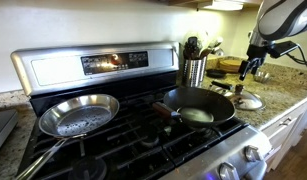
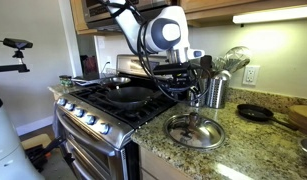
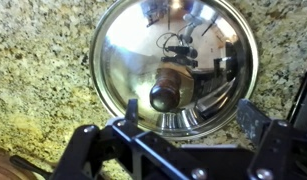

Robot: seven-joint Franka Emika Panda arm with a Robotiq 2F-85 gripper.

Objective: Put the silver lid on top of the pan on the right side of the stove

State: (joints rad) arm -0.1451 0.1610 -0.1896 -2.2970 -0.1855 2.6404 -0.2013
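The silver lid [image 3: 173, 50] lies on the granite counter beside the stove [image 1: 103, 150], dome up, with a dark knob [image 3: 165, 95] at its centre. In the wrist view my gripper [image 3: 190, 108] hangs open right above it, one finger [image 3: 130, 105] near the knob and the other finger [image 3: 250, 115] past the lid's rim. In both exterior views the gripper [image 1: 255, 70] [image 2: 196, 95] hovers over the lid [image 1: 250, 101] [image 2: 191, 130] with nothing held. The black pan [image 1: 198, 105] [image 2: 128, 95] sits on the stove's right-hand burner, uncovered.
A shiny silver frying pan [image 1: 78, 112] rests on the left burner. A metal utensil holder [image 1: 195, 68] [image 2: 215, 90] stands on the counter behind the lid. In an exterior view a small black pan [image 2: 256, 113] lies further along the counter, and cabinets hang overhead.
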